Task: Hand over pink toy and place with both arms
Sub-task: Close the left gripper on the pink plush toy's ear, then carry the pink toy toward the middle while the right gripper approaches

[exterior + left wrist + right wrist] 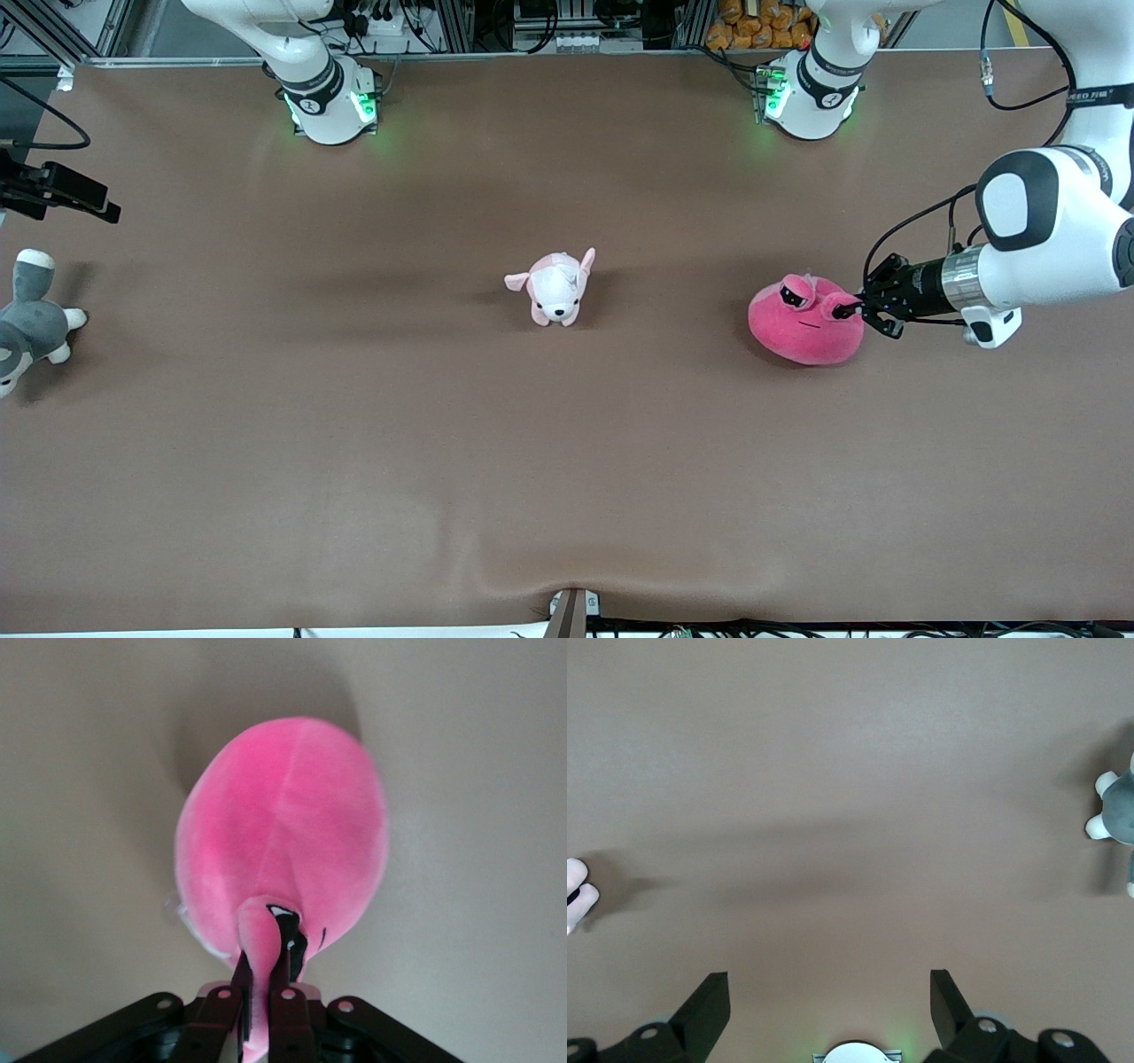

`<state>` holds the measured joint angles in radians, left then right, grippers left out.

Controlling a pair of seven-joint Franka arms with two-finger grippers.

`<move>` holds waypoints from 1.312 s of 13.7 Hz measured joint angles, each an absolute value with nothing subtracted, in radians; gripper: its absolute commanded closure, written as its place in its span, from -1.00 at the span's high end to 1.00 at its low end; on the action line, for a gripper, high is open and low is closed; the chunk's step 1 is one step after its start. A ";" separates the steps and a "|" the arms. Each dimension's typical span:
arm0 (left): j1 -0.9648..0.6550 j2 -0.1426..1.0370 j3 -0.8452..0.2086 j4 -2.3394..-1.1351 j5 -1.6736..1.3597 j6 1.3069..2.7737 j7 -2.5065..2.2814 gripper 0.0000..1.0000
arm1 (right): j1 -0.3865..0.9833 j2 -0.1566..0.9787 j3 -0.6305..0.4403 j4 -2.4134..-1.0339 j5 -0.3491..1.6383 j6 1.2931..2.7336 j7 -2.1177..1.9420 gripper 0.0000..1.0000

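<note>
The hot-pink toy (804,321) sits on the brown table toward the left arm's end, its two stalk eyes facing up. My left gripper (858,309) reaches in low from that end and is shut on one eye stalk. In the left wrist view the two black fingers (288,979) pinch the pink stalk, and the toy's round body (283,833) fills the middle. My right gripper (828,979) is open and empty, high over bare table near its own base (323,97). It shows in the front view.
A small pale pink-and-white puppy plush (558,286) stands at the table's middle; its edge shows in the right wrist view (576,890). A grey-and-white plush (27,323) lies at the right arm's end, also in the right wrist view (1116,811). My right gripper (62,190) juts in above it.
</note>
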<state>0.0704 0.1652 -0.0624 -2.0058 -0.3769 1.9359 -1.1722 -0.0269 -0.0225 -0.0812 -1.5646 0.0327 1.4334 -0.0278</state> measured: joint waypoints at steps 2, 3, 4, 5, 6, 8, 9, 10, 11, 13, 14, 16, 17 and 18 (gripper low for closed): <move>0.070 0.135 -0.072 -1.987 -0.377 1.893 -1.190 -1.00 | -0.027 -0.022 -0.081 -1.565 0.033 1.433 -0.028 1.00; 0.070 0.120 -0.087 -1.971 -0.378 1.866 -1.220 -1.00 | -0.027 -0.022 -0.081 -1.565 0.033 1.433 -0.028 1.00; 0.070 0.107 -0.111 -1.945 -0.380 1.842 -1.275 -1.00 | -0.027 -0.021 -0.081 -1.565 0.033 1.433 -0.028 1.00; 0.070 0.099 -0.145 -1.910 -0.380 1.820 -1.350 -1.00 | -0.027 -0.021 -0.081 -1.565 0.033 1.433 -0.028 1.00; 0.068 0.095 -0.182 -1.872 -0.380 1.806 -1.421 -1.00 | -0.027 -0.021 -0.081 -1.565 0.033 1.433 -0.028 1.00; 0.064 0.092 -0.252 -1.801 -0.384 1.786 -1.523 -1.00 | -0.027 -0.019 -0.081 -1.565 0.033 1.433 -0.028 1.00; 0.063 0.092 -0.280 -1.773 -0.396 1.783 -1.557 -1.00 | -0.027 -0.019 -0.081 -1.565 0.033 1.433 -0.028 1.00; 0.060 0.092 -0.299 -1.746 -0.417 1.783 -1.588 -1.00 | -0.027 -0.018 -0.081 -1.565 0.033 1.433 -0.028 1.00; 0.057 0.093 -0.309 -1.722 -0.443 1.783 -1.615 -1.00 | -0.027 -0.018 -0.081 -1.565 0.033 1.433 -0.028 1.00; 0.054 0.101 -0.322 -1.677 -0.482 1.783 -1.663 -1.00 | -0.027 -0.018 -0.081 -1.565 0.033 1.434 -0.028 1.00; 0.050 0.107 -0.328 -1.653 -0.493 1.782 -1.697 -1.00 | -0.027 -0.018 -0.081 -1.565 0.033 1.434 -0.028 1.00; 0.016 0.122 -0.340 -1.610 -0.496 1.781 -1.754 -1.00 | -0.027 -0.018 -0.082 -1.565 0.033 1.434 -0.028 1.00; -0.015 0.131 -0.341 -1.594 -0.496 1.781 -1.775 -1.00 | -0.027 -0.018 -0.082 -1.565 0.032 1.434 -0.028 1.00; -0.049 0.147 -0.342 -1.573 -0.496 1.783 -1.798 -1.00 | -0.027 -0.018 -0.082 -1.565 0.032 1.434 -0.028 1.00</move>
<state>-0.0489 0.1466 -0.3424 -1.5733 -0.4961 1.7830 -1.7977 -0.0275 -0.0184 -0.0817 -1.5647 0.0324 1.4336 -0.0277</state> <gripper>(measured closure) 0.907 0.000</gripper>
